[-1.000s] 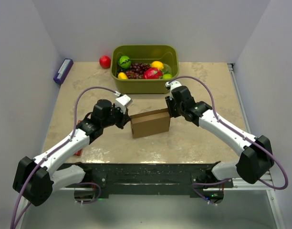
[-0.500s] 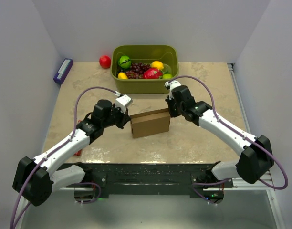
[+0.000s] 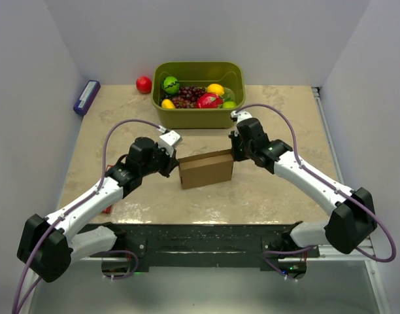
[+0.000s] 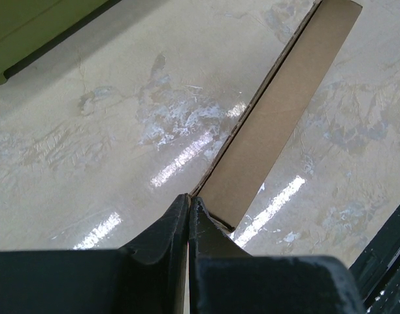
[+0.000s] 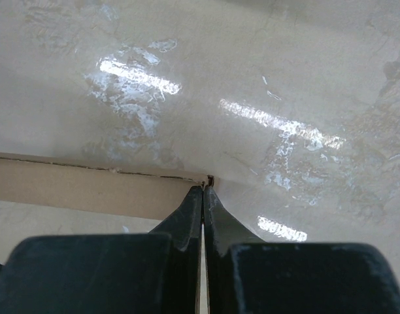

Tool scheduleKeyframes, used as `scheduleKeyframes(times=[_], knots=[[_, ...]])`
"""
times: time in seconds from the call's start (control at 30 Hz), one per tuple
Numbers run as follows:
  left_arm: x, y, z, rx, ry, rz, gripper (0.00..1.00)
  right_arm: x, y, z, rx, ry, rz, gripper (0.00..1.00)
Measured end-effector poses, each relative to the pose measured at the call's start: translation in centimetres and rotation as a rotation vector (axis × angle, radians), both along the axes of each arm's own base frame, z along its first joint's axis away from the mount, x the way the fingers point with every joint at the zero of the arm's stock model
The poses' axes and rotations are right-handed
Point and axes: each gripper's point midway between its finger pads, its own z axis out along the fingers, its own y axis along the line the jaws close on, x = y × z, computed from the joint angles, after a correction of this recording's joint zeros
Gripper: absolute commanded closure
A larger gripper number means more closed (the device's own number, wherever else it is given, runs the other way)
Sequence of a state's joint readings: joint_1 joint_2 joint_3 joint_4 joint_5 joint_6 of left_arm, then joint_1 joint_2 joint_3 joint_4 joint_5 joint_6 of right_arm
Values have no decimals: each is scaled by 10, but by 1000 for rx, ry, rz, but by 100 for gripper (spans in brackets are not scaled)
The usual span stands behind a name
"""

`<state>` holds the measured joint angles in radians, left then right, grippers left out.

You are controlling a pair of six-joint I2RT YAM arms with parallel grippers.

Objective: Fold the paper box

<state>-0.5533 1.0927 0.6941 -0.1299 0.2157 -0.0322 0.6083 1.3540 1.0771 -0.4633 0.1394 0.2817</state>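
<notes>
The paper box (image 3: 206, 169), plain brown cardboard, stands in the middle of the table between my two arms. My left gripper (image 3: 174, 163) is at its left end. In the left wrist view the fingertips (image 4: 189, 197) are pressed together with a thin strip of cardboard between them, and the box (image 4: 278, 111) runs away from them. My right gripper (image 3: 234, 155) is at the box's right end. In the right wrist view its tips (image 5: 204, 188) are shut on the corner edge of the box (image 5: 89, 190).
An olive-green tub (image 3: 199, 118) of fruit stands just behind the box, and its wall shows in the left wrist view (image 4: 30, 33). A red ball (image 3: 144, 84) lies left of the tub. A purple pack (image 3: 86, 97) leans at the far left. A small red item (image 3: 107, 209) lies near the left arm.
The right gripper has closed on the box's right end and its wrist has shifted slightly. The left gripper and the box have stayed in place.
</notes>
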Motion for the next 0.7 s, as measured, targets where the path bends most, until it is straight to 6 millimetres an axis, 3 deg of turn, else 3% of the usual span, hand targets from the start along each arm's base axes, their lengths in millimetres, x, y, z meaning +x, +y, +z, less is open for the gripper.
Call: scheduleKeyframes(times=[0.7], knots=[[-1,-3,1,6,-8,-2,100,-21,-6,-4,164,-11,-106,100]])
